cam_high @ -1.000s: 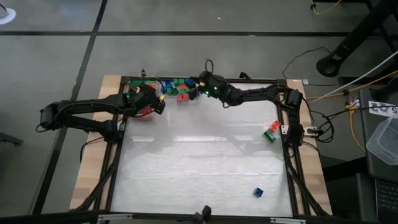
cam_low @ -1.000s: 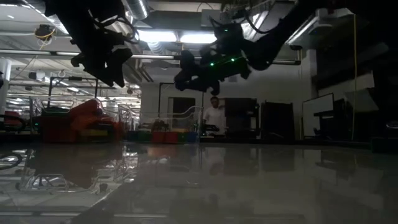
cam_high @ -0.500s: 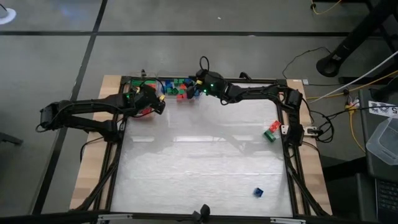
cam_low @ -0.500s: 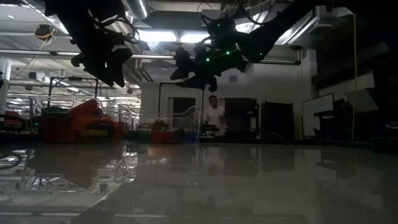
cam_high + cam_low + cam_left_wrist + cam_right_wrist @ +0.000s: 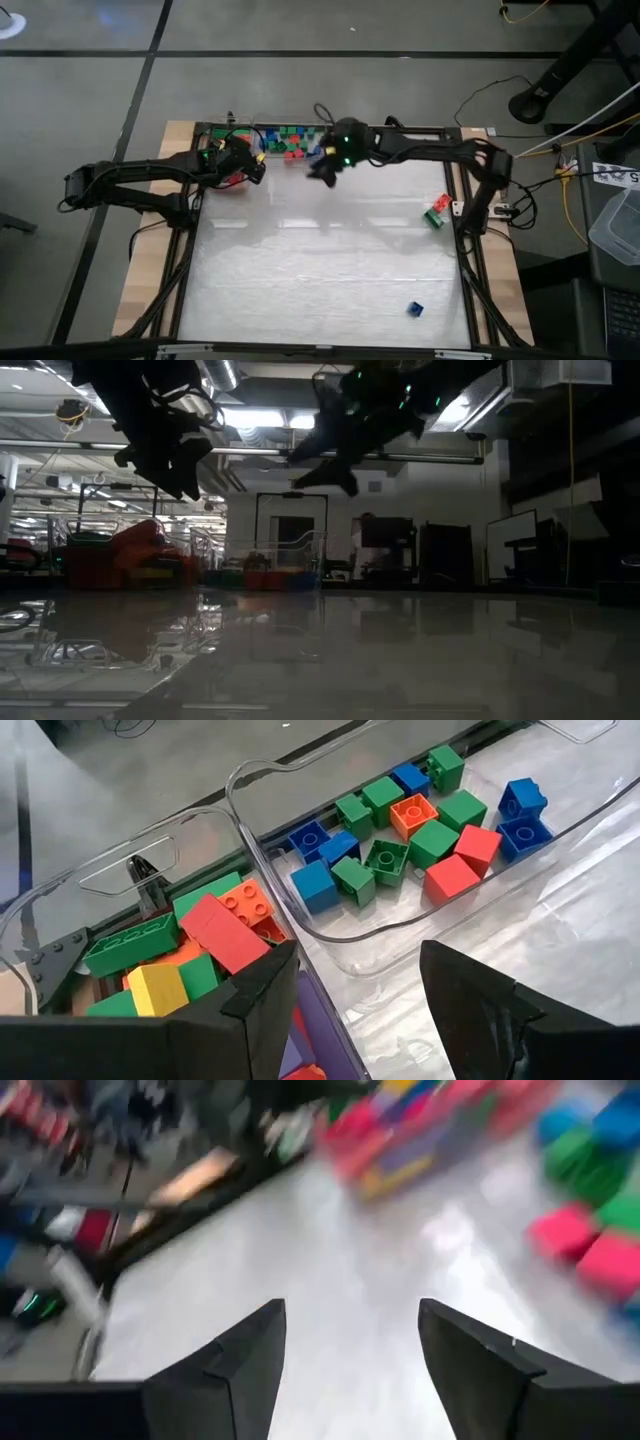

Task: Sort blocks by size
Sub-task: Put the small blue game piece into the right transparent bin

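Your blocks lay jumbled, long axes pointing every way: short square ones in one clear tray, longer ones heaped in the next tray. Left gripper hung open over both, empty. Right gripper hovered open beside the trays, holding nothing.

A glossy white table on a wooden base sits on a grey floor. 2 clear trays stand side by side. Cables trail beside the table.
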Robot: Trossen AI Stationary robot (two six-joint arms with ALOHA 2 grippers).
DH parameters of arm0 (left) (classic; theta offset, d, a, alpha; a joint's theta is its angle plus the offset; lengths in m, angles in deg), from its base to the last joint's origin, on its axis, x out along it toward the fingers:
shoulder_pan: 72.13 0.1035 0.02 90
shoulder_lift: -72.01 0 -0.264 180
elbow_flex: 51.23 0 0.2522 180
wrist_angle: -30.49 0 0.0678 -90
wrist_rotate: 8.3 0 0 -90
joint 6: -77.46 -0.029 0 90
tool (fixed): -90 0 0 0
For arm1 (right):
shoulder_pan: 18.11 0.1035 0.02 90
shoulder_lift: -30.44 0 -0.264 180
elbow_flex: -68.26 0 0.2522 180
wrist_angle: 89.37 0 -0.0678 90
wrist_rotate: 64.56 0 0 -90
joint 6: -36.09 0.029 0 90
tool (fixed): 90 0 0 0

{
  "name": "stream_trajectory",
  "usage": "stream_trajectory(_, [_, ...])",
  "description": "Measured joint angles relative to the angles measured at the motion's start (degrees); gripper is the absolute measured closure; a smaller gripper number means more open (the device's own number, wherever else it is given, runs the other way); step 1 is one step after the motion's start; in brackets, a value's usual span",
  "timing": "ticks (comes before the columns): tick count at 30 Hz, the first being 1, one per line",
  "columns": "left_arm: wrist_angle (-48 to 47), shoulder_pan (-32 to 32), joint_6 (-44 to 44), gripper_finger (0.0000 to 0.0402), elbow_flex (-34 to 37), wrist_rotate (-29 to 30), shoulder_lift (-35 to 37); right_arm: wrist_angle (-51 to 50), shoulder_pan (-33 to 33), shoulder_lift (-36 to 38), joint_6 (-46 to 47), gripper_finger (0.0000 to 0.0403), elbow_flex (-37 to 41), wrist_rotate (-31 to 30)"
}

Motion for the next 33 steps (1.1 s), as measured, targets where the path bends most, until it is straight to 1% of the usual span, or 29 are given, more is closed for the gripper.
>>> stream_trajectory(3, [-0.10, 0.00, -0.02, 0.0202, 0.00, 0.01, -0.01, -10.78, 4.08, 3.73, -0.02, 0.0175, 0.00, 0.31])
stream_trajectory(7, [-0.11, 0.00, -0.05, 0.0202, 0.00, 0.02, -0.01, -23.58, 11.85, 7.60, -0.02, 0.0175, 0.00, -0.39])
stream_trajectory(10, [-0.11, 0.00, -0.02, 0.0202, 0.00, 0.00, -0.01, -32.38, 19.22, 9.22, 1.03, 0.0175, 0.00, -3.54])
stream_trajectory(14, [-0.13, 0.00, -0.01, 0.0202, 0.00, 0.02, -0.01, -41.42, 30.23, 9.37, 8.28, 0.0175, 0.00, -8.61])
stream_trajectory(16, [-0.17, 0.00, -0.01, 0.0202, 0.00, 0.01, -0.01, -44.11, 35.73, 9.11, 12.69, 0.0175, 0.00, -10.12])
stream_trajectory(19, [-0.20, 0.02, -0.01, 0.0202, 0.00, 0.00, -0.01, -46.69, 43.61, 8.81, 20.01, 0.0175, 0.04, -10.84])
stream_trajectory(21, [-0.31, 0.01, 0.00, 0.0202, 0.00, 0.00, -0.01, -46.65, 48.52, 8.72, 22.50, 0.0175, 0.04, -11.18])
stream_trajectory(23, [-0.56, 0.00, 0.01, 0.0202, 0.00, 0.01, -0.01, -46.92, 53.43, 8.59, 22.64, 0.0175, 0.04, -12.30])
stream_trajectory(25, [-0.82, 0.02, 0.07, 0.0202, 0.00, 0.00, -0.01, -46.87, 58.04, 8.58, 22.74, 0.0175, 0.04, -15.72])
stream_trajectory(26, [-1.08, 0.00, 0.33, 0.0202, 0.00, 0.02, -0.01, -46.84, 60.11, 8.58, 24.00, 0.0175, 0.04, -18.54])
stream_trajectory(28, [-1.41, 0.00, 0.97, 0.0202, 0.00, 0.01, -0.01, -46.90, 63.86, 8.56, 30.46, 0.0175, 0.13, -24.62])
stream_trajectory(30, [-1.40, 0.02, 1.33, 0.0202, 0.00, 0.02, -0.01, -47.02, 66.57, 8.56, 40.04, 0.0175, 0.13, -29.82])
stream_trajectory(33, [-1.40, 0.00, 1.38, 0.0202, 0.00, 0.02, 0.01, -49.45, 69.07, 8.56, 56.27, 0.0175, 0.13, -31.93])
